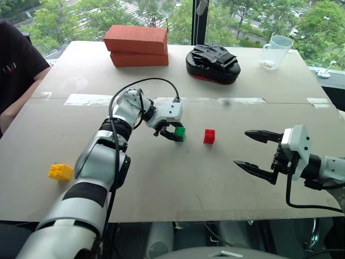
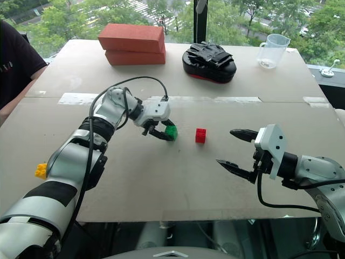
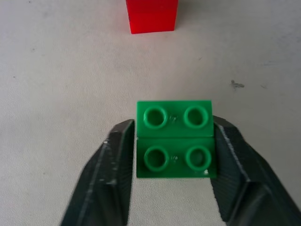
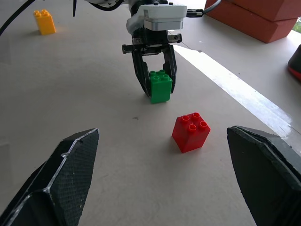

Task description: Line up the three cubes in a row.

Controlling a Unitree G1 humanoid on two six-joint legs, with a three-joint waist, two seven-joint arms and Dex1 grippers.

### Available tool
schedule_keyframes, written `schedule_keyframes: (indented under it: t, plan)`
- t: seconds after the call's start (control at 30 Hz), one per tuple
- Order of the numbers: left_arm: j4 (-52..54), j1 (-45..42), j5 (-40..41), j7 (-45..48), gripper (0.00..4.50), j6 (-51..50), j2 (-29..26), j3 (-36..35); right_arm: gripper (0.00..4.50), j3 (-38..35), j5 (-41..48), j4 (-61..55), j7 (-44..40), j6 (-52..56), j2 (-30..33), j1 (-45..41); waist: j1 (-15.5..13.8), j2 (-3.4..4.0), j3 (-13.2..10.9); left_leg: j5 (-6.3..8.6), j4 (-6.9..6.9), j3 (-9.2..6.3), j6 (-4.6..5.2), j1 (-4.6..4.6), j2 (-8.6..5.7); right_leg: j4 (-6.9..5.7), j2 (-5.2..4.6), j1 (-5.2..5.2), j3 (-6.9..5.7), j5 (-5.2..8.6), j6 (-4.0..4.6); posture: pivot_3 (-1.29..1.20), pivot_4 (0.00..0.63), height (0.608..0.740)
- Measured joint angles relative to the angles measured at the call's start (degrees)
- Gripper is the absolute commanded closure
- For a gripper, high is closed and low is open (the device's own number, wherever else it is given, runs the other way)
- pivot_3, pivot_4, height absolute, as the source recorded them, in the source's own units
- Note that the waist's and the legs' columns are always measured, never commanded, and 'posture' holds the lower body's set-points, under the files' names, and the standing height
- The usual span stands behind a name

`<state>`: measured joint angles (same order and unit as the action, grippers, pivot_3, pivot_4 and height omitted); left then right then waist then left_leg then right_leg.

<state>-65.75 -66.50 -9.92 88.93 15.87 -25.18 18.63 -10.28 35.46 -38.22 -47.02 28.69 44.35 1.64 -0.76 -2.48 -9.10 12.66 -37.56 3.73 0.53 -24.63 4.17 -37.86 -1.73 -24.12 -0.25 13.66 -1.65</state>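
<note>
A: What is hidden or cut off?

B: The person at the table's left edge is cut by the frame; a dark sleeve and a forearm show. In the left wrist view the red cube is cropped, with its lower part in frame. The yellow cube is partly covered by the left arm in the right eye view. The contents of the clear measuring cup cannot be made out.

A: Where are the cubes, taking the red cube as reference?

B: The green cube stands on the table just beside the red cube, on its left, with a gap between them. The yellow cube lies well apart, far to the left and nearer the table's front edge.

A: Pose and jaw state of the left gripper?

B: The arm reaches forward, wrist bent, the gripper pointing down and toward the red cube. Its jaws flank the green cube on both sides, and whether they are clenched on it or released cannot be told.

A: And the right gripper?

B: It hangs above the table to the right of the red cube, roughly level, pointing toward it. Its jaws are spread wide and grasp nothing.

A: Other items?

B: Two stacked orange bricks and a black padded mitt sit beyond the red cube.
</note>
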Motion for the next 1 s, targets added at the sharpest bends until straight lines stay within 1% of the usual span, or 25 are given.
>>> schedule_keyframes:
  t: [0.03,0.07,0.1,0.23,0.3,0.4,0.43,0.47,0.53,0.57,0.6,0.67,0.7,0.73,0.83,0.87,0.9,0.97,1.0]
  plan:
    - [0.02,0.00,0.02,0.06,0.76,-0.34,0.01,-0.06,0.00,0.00,0.00,0.00,0.02,0.00,0.00,0.00,0.00,0.00,0.00,0.00,0.00,0.00,0.00,0.00,0.00,0.00,0.00,0.00,0.00,0.00,0.00,0.00,0.150,0.740]
    - [0.18,0.00,0.03,0.35,0.22,-0.90,-0.01,-0.10,0.00,0.01,-0.02,0.02,0.02,-0.01,0.00,-0.06,0.01,0.00,0.00,0.00,0.00,0.00,0.00,-0.01,0.00,0.01,0.00,0.00,0.00,0.00,0.00,0.00,0.150,0.740]
    - [0.33,0.00,0.03,0.47,0.10,-1.05,-0.03,-0.12,0.00,0.01,-0.03,0.02,0.02,-0.01,0.00,-0.11,0.01,0.00,0.00,0.00,0.00,0.00,0.00,-0.01,0.00,0.01,0.00,0.00,0.00,0.00,0.00,0.00,0.150,0.740]
    - [3.89,0.12,1.96,2.07,0.10,-4.73,-0.92,-1.50,0.00,0.55,-0.22,0.13,-0.07,-0.14,-0.04,-0.80,0.04,0.00,0.00,0.00,0.00,-0.03,0.00,-0.02,0.01,0.01,0.02,-0.01,-0.01,0.00,0.00,0.00,0.150,0.740]
    - [7.72,1.06,4.01,2.83,0.10,-7.54,-3.44,-2.22,0.00,0.81,-0.26,0.18,-0.13,-0.21,-0.13,-1.07,0.31,0.00,0.00,0.00,0.00,-0.03,0.00,0.01,0.02,0.00,0.03,-0.01,0.01,0.00,0.00,0.00,0.150,0.740]
    - [16.91,4.68,7.84,3.32,0.10,-14.66,-9.24,-2.77,0.00,1.38,-0.27,0.50,-0.26,-0.28,-0.38,-1.55,0.91,0.01,0.00,0.00,0.00,-0.06,0.00,0.02,0.04,-0.04,0.04,-0.01,0.01,0.00,0.01,0.00,0.150,0.740]
    - [18.30,5.39,8.20,3.31,0.10,-15.85,-10.05,-3.05,0.00,1.58,-0.27,0.59,-0.30,-0.28,-0.42,-1.75,1.06,0.01,0.00,0.00,0.00,-0.06,0.00,0.02,0.04,-0.04,0.05,-0.01,0.00,0.00,0.01,0.00,0.150,0.740]
    - [25.17,8.76,10.24,3.31,0.10,-22.36,-14.08,-5.44,0.00,2.24,-0.28,1.05,-0.71,-0.50,-0.81,-2.19,1.49,0.02,-0.01,0.00,0.00,-0.09,-0.01,0.01,0.06,-0.05,0.05,-0.01,-0.01,0.01,0.01,0.00,0.150,0.740]
    - [36.86,15.45,13.00,0.12,0.10,-31.81,-19.02,-11.15,0.00,4.12,-0.57,2.17,-1.66,-1.41,-1.66,-4.20,1.92,0.03,-0.01,0.00,0.00,-0.11,-0.01,0.08,0.09,-0.05,0.04,-0.02,0.08,0.01,0.00,0.00,0.150,0.740]
    - [43.26,19.82,14.48,-2.86,0.10,-37.56,-21.44,-15.03,0.00,5.35,-0.88,3.18,-2.25,-1.90,-1.99,-5.41,2.21,0.03,-0.01,0.00,0.01,-0.19,-0.01,0.10,0.10,-0.06,0.04,-0.01,0.11,0.01,0.00,0.00,0.150,0.740]
    - [51.12,25.50,15.87,-7.63,0.10,-44.25,-23.13,-20.94,0.00,6.57,-1.11,4.25,-3.00,-2.41,-2.63,-6.74,2.56,0.04,-0.02,-0.01,0.02,-0.23,-0.01,0.11,0.11,-0.06,-0.01,-0.01,0.10,0.01,0.00,0.00,0.150,0.740]
    - [60.69,32.42,16.90,-15.28,0.10,-53.25,-23.39,-29.05,0.00,8.51,-1.14,5.61,-4.21,-2.78,-3.56,-9.22,2.43,0.05,-0.03,-0.01,0.02,-0.27,-0.01,0.10,0.10,-0.08,-0.05,0.00,0.05,0.01,-0.01,0.00,0.150,0.740]
    - [66.13,35.83,16.92,-20.47,0.10,-59.14,-22.55,-33.93,0.00,9.54,-1.11,6.09,-5.05,-2.97,-4.22,-10.91,2.33,0.04,-0.03,-0.01,0.01,-0.29,-0.01,0.11,0.09,-0.08,-0.06,0.02,0.02,0.01,-0.02,0.00,0.150,0.740]
    - [69.19,37.32,16.85,-23.98,0.10,-63.06,-21.89,-36.80,0.00,10.13,-1.05,6.30,-5.65,-3.21,-4.39,-11.93,1.93,0.04,-0.03,-0.01,0.00,-0.29,-0.01,0.10,0.06,-0.09,-0.06,0.04,-0.03,0.01,-0.02,0.00,0.150,0.740]
    - [82.09,44.10,15.29,-35.75,0.10,-80.64,-20.27,-49.13,0.00,12.42,-0.74,8.27,-8.73,-3.98,-5.48,-15.53,1.35,-0.01,-0.02,-0.01,-0.02,-0.22,-0.02,0.30,0.03,-0.06,-0.06,0.34,-0.13,0.02,-0.02,0.00,0.150,0.740]
    - [84.80,46.39,14.67,-37.66,0.10,-84.27,-20.27,-51.91,0.00,13.12,-0.71,8.96,-9.46,-4.01,-5.86,-16.40,1.24,-0.01,-0.02,-0.01,-0.02,-0.19,-0.02,0.41,0.04,-0.05,-0.06,0.41,-0.14,0.05,-0.06,0.00,0.150,0.740]
    - [89.49,51.03,14.27,-39.20,0.10,-89.73,-20.42,-55.91,0.00,14.29,-0.56,10.20,-10.81,-4.12,-6.63,-18.02,1.44,-0.02,-0.01,0.00,0.08,-0.18,-0.03,0.62,0.05,-0.05,-0.07,0.49,0.03,0.05,-0.04,0.00,0.150,0.740]
    - [94.99,58.03,14.38,-40.59,0.10,-98.25,-20.35,-61.11,0.00,15.77,-0.32,12.22,-13.08,-4.33,-7.64,-19.71,1.54,-0.03,-0.01,0.00,0.16,-0.18,-0.03,0.79,0.05,-0.07,-0.09,0.56,0.12,0.05,-0.03,0.00,0.150,0.740]
    - [95.70,59.06,14.44,-40.92,0.10,-100.32,-20.30,-62.05,0.00,16.11,-0.30,12.68,-13.58,-4.39,-7.72,-19.98,1.35,-0.03,-0.01,0.00,0.16,-0.19,-0.03,0.81,0.05,-0.10,-0.08,0.56,0.07,0.05,0.02,0.00,0.150,0.740]
